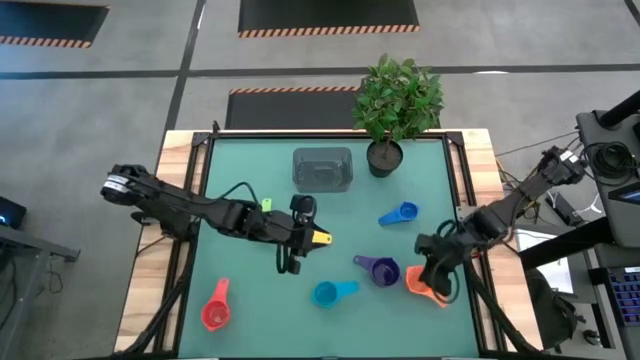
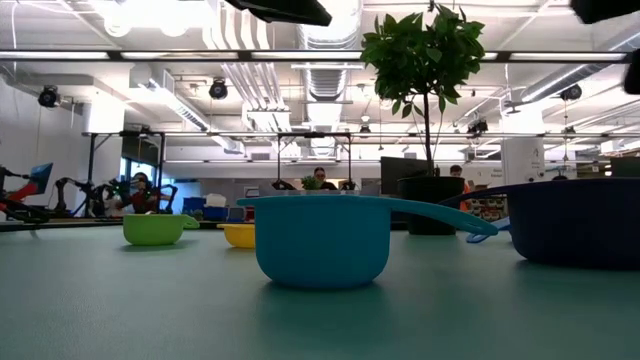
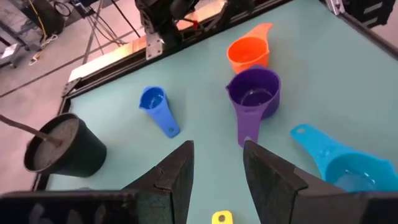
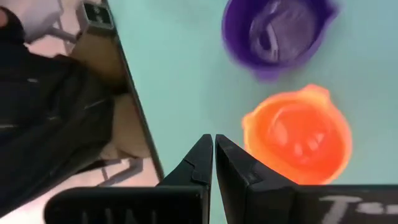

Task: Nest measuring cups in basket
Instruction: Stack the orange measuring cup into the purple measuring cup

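while the left hand (image 1: 297,238) hovers mid-bench with fingers parted around nothing, a small yellow plastic measuring cup (image 1: 319,238) lies just beside it. the right hand (image 1: 432,272), clenched empty, sits beside the orange plastic measuring cup (image 1: 424,285). the translucent grey rectangular basket (image 1: 322,169) stands near the potted plant (image 1: 396,102).

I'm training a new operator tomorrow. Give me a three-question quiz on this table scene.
1. True or false: the basket already holds a cup.
2. Which cup lies nearest the right gripper? A) red B) orange C) yellow
3. Fill in: the left gripper hovers above the ____ cup.

Key:
1. False; nothing shows inside it.
2. B, the orange cup; the right gripper is shut just beside it, with the purple cup next over.
3. Yellow; the yellow cup sits beneath the open fingers, not gripped as far as the wrist view shows.
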